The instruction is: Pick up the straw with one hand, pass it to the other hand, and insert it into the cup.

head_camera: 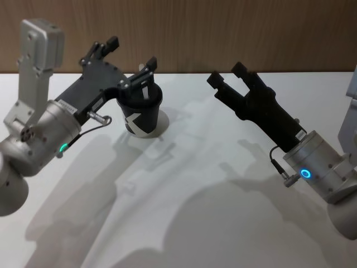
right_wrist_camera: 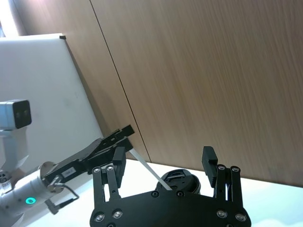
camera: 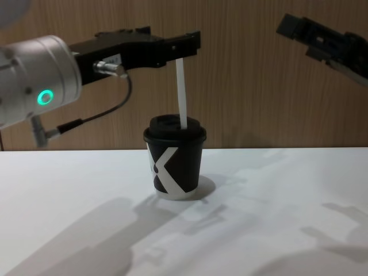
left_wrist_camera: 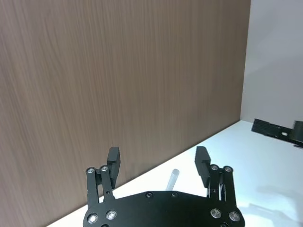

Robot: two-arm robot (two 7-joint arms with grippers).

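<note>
Two grippers stood over the white desk [camera: 276, 230], both with fingers spread apart. Nearest, the black paper cup [camera: 174, 167] sat upright, the white straw [camera: 181, 95] standing through its lid and tilted slightly. Above it the left gripper [camera: 172, 49] bracketed the straw's top without clamping it. Farther right, the right gripper [head_camera: 237, 75] hung well apart. Withdrawing sideways, a finger could probably snag the straw and tip the light cup.

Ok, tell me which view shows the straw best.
Chest view: the straw stands side-on, from the left gripper down into the cup lid. The right wrist view shows it slanted, the left wrist view just its tip, the head view barely anything.
</note>
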